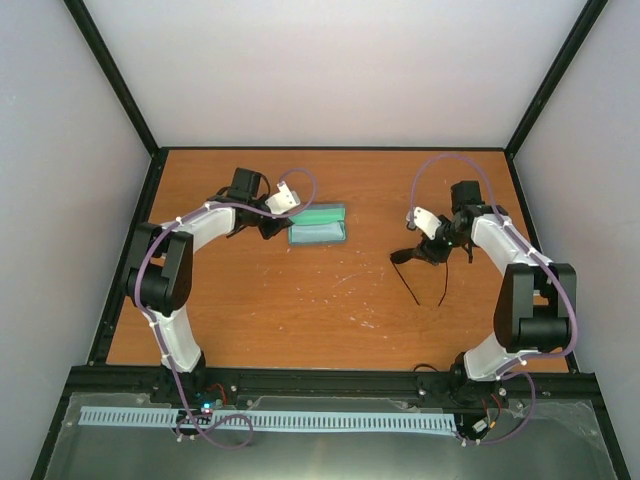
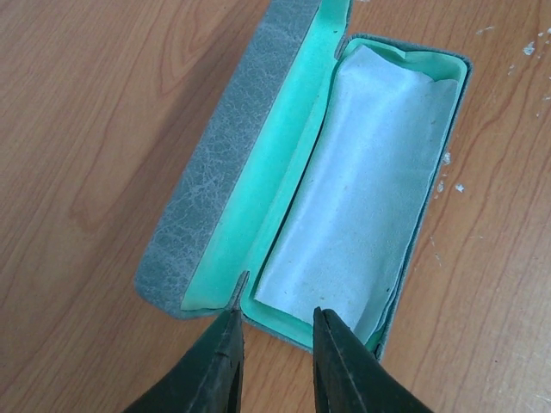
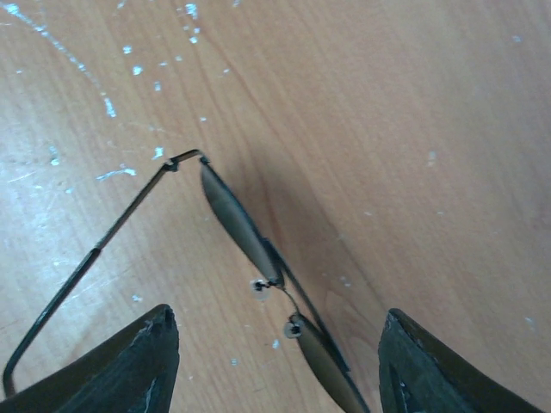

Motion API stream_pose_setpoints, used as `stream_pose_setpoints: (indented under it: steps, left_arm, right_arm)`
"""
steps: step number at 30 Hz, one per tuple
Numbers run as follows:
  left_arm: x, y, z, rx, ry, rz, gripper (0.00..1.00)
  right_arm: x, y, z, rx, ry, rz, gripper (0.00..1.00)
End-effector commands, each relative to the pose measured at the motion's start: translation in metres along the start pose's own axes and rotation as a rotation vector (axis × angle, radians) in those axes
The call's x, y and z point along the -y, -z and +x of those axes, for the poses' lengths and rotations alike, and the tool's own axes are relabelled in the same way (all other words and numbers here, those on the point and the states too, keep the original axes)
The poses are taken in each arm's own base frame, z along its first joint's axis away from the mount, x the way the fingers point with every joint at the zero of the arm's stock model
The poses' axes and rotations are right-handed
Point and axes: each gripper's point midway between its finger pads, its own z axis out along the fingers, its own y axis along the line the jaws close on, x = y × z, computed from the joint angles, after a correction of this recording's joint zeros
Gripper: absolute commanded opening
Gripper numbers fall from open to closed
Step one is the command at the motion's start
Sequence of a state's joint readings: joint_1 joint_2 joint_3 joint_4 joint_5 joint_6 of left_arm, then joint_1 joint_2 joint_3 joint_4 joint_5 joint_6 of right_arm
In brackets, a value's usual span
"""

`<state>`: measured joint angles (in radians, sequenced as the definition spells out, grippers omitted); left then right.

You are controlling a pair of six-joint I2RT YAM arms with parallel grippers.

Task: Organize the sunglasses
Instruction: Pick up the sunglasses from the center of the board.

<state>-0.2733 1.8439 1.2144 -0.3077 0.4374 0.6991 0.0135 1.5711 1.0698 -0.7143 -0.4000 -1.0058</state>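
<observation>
The sunglasses (image 1: 400, 257) stand on the table at centre right, temple arms unfolded and pointing toward the near edge. In the right wrist view the dark lenses (image 3: 234, 222) and nose bridge lie between my fingers. My right gripper (image 1: 432, 250) (image 3: 277, 337) is wide open just above them, a finger on each side, touching nothing. The blue-grey case (image 1: 318, 225) (image 2: 215, 163) lies open, green inside, with the pale blue cloth (image 2: 362, 189) in its base. My left gripper (image 1: 275, 228) (image 2: 277, 311) is open at the case's left end, holding nothing.
The wooden table (image 1: 300, 310) has black rails along its edges and white walls around it. Pale scratches and specks mark the wood (image 3: 103, 95) near the sunglasses. Both arms' elbows rise near the table's left and right sides.
</observation>
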Motion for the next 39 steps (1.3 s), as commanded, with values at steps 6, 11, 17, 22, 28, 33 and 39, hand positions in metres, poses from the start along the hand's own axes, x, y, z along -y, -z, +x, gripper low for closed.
stream_pose_setpoints:
  steps: [6,11,17,22,28,33,39]
  left_arm:
    - [-0.001,-0.004,0.009,-0.007,-0.002,0.011,0.25]
    - [-0.004,-0.003,0.009,-0.007,-0.011,0.0,0.25]
    - [-0.009,0.0,0.01,-0.007,-0.007,-0.014,0.25]
    - [-0.01,0.0,0.013,-0.012,-0.005,-0.018,0.25]
    - [-0.012,0.001,0.016,-0.017,-0.003,-0.022,0.25]
    - [-0.012,0.001,0.019,-0.022,0.002,-0.019,0.25]
    - [-0.015,-0.001,0.018,-0.021,-0.004,-0.022,0.25]
  right_arm:
    - [-0.014,-0.003,0.002,0.009,0.044,-0.096,0.61]
    - [-0.007,-0.01,0.0,0.014,0.043,-0.093,0.61]
    - [0.005,-0.017,-0.002,0.007,0.047,-0.087,0.61]
    - [0.013,-0.022,-0.002,-0.003,0.056,-0.086,0.61]
    - [0.009,-0.027,0.005,-0.029,0.059,-0.111,0.61]
    - [0.002,-0.029,0.011,-0.04,0.047,-0.131,0.6]
    - [0.002,-0.032,0.013,-0.04,0.038,-0.138,0.59]
